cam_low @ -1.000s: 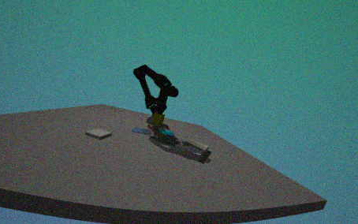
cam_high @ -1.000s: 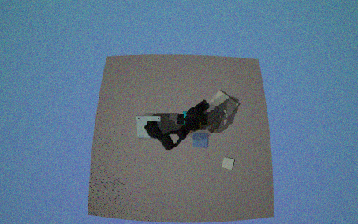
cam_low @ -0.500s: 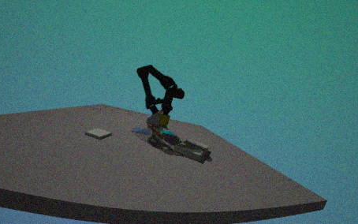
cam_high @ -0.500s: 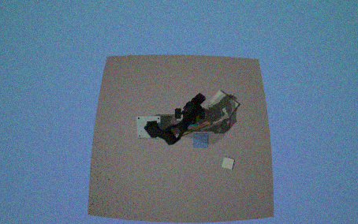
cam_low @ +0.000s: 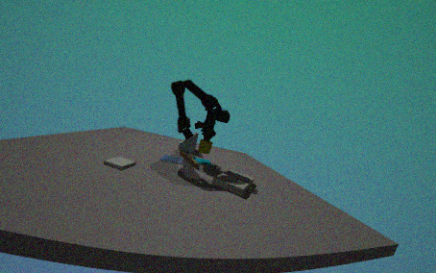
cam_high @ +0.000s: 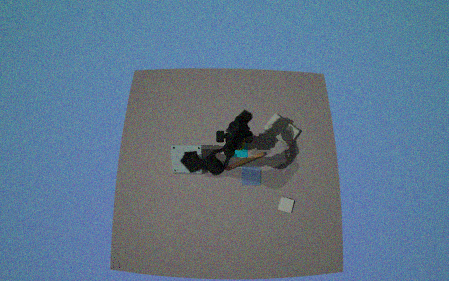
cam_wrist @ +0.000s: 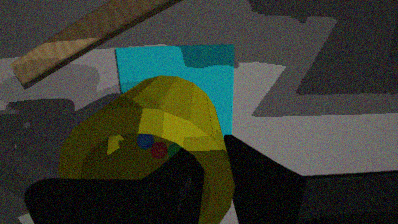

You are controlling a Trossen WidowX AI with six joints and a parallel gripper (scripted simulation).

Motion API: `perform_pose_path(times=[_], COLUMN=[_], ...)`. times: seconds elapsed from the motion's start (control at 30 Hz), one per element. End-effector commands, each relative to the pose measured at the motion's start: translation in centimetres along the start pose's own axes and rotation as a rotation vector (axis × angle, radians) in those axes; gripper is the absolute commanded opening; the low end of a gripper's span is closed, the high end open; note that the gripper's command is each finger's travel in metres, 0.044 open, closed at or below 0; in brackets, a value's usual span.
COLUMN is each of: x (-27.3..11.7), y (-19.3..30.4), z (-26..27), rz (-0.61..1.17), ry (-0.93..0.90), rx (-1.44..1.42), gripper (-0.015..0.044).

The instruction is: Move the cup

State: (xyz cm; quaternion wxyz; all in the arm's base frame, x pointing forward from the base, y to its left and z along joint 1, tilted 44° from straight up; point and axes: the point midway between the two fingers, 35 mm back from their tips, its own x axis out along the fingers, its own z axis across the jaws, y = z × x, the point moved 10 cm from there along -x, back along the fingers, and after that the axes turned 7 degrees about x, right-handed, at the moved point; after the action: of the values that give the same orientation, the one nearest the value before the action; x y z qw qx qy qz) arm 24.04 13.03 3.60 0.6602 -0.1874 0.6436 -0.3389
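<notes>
1. Jaws clamped on the rim of the yellow cup [cam_wrist: 165, 130]; cup held above the tabletop [cam_low: 120, 216].
2. Marbles [cam_wrist: 152, 146] inside: blue, red, green.
3. Cyan block [cam_wrist: 200, 80] at 12 o'clock beyond the cup.
4. Wooden bar [cam_wrist: 75, 45] at 11 o'clock, farther.

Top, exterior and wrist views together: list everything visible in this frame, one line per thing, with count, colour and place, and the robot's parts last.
Cup: one, yellow, held off the table, over the cyan block.
Marbles: at least three, blue, red and green, inside the cup.
Cyan block: one, cyan, below the cup among the clutter.
Wooden plank: one, tan, lying slanted beside the cyan block.
Blue pad: one, pale blue, near the table's middle.
White pad: one, off-white, apart from the rest, toward a table corner.
Table: one, brown.
Base plate: one, light grey, under the arm's base.
Arm: one, black, folded high.
Gripper: one, black, shut on the cup's rim.
</notes>
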Motion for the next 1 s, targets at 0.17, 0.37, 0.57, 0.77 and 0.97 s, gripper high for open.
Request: perform_pose_path(times=[0.17,0.37,0.57,0.77,0.97], x=[0.9,1.9,2.9,3.9,4.7], y=[0.3,0.3,0.3,0.3,0.3], z=[0.0,0.0,0.0,0.0,-0.1], rz=[0.005,0.005,0.005,0.004,0.003], ry=[0.002,0.002,0.002,0.002,0.002], rx=[0.006,0.006,0.006,0.006,0.006], gripper=[0.0000,0.0000,0.0000,0.0000,0.0000])
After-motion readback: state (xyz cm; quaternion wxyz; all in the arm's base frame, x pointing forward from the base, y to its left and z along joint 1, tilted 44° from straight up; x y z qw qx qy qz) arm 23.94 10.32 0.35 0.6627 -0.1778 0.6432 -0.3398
